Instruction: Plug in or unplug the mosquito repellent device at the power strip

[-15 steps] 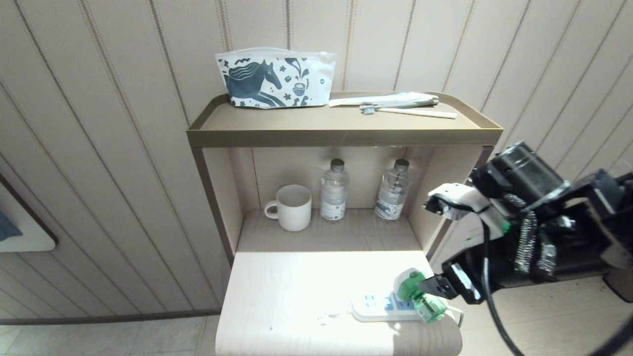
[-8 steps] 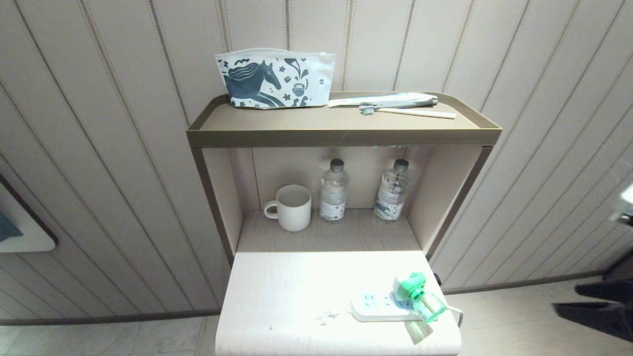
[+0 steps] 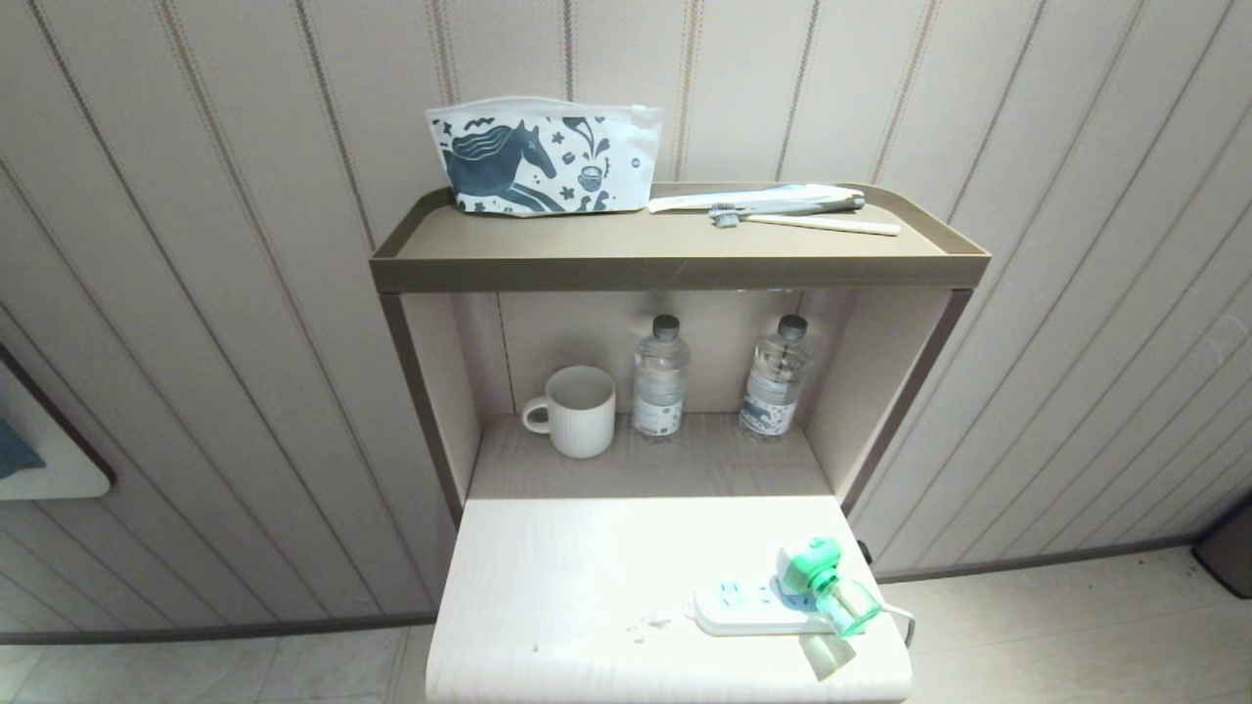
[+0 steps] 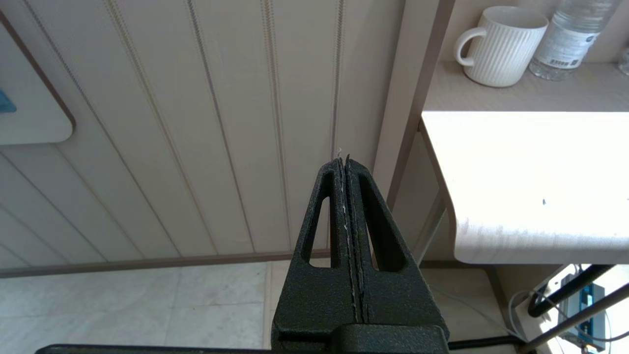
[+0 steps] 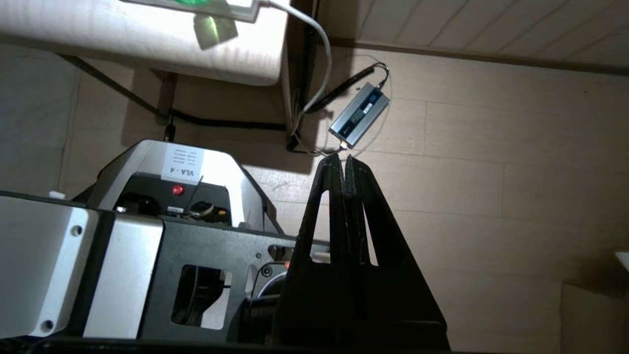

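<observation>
mosquito repellent device (image 3: pixel 820 579) on power strip (image 3: pixel 748 605), right end effector (image 5: pixel 342 158) well apart

The power strip (image 3: pixel 748 606) lies near the surface's (image 3: pixel 567 587) front right corner, the mosquito repellent device (image 3: pixel 825 585) on its right end. Behind, in the shelf, a mug (image 3: pixel 577 411) stands left of two bottles (image 3: pixel 661 377).
</observation>
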`<state>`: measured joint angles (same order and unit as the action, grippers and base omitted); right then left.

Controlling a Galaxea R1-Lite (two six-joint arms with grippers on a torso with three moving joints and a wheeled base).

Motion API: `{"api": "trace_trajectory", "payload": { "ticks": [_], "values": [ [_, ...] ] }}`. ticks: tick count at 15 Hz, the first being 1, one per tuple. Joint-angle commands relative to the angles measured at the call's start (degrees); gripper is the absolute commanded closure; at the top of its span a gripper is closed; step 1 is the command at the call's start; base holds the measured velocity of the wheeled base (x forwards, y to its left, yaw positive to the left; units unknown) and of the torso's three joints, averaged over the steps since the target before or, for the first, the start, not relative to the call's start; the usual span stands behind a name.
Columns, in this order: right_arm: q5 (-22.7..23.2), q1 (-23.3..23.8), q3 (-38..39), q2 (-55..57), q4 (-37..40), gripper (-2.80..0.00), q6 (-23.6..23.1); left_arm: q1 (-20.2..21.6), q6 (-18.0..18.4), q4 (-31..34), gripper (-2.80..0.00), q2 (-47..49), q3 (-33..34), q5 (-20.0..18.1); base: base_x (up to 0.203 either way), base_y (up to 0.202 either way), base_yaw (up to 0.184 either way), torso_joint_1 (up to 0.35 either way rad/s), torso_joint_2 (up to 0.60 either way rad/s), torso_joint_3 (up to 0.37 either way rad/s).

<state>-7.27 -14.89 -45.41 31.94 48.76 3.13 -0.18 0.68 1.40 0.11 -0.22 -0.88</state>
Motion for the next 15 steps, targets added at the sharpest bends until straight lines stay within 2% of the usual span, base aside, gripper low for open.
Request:
{"api": "trace_trajectory", "payload": {
  "ticks": [1, 3, 5, 6, 8, 10, 13, 15],
  "values": [
    [0.3, 4.2, 7.2, -10.1, -0.1, 0.0, 0.0, 0.0, 0.0, 0.0, 0.0, 0.0, 0.0, 0.0, 0.0, 0.0, 0.0, 0.0, 0.0, 0.0],
    [0.6, 5.5, 13.2, -14.4, -2.1, 0.0, 0.2, 0.0, 0.0, 0.0, 0.0, 0.0, 0.0, 0.0, 0.0, 0.0, 0.0, 0.0, 0.0, 0.0],
    [0.8, 6.2, 22.3, -15.5, -9.0, 0.0, 2.3, 0.0, 0.0, 0.0, 0.0, 0.0, 0.0, 0.0, 0.0, 0.0, 0.0, 0.0, 0.0, 0.0],
    [0.6, 6.3, 26.4, -15.7, -15.1, 0.0, 3.1, 0.0, 0.0, 0.0, 0.0, 0.0, 0.0, 0.0, 0.0, 0.0, 0.0, 0.0, 0.0, 0.0],
    [-0.4, 6.5, 35.4, -15.8, -33.9, 0.0, 3.6, 0.0, 0.0, 0.0, 0.0, 0.0, 0.0, 0.0, 0.0, 0.0, 0.0, 0.0, 0.0, 0.0],
    [-1.4, 6.6, 42.7, -16.0, -48.7, 0.0, 1.8, 0.0, 0.0, 0.0, 0.0, 0.0, 0.0, 0.0, 0.0, 0.0, 0.0, 0.0, 0.0, 0.0],
    [-7.3, 7.1, 43.4, -16.1, -50.6, 0.0, -1.6, 0.0, 0.0, 0.0, 0.0, 0.0, 0.0, 0.0, 0.0, 0.0, 0.0, 0.0, 0.0, 0.0],
    [-8.4, 9.3, 42.8, -16.1, -49.1, 0.0, -2.7, 0.0, 0.0, 0.0, 0.0, 0.0, 0.0, 0.0, 0.0, 0.0, 0.0, 0.0, 0.0, 0.0]
  ]
}}
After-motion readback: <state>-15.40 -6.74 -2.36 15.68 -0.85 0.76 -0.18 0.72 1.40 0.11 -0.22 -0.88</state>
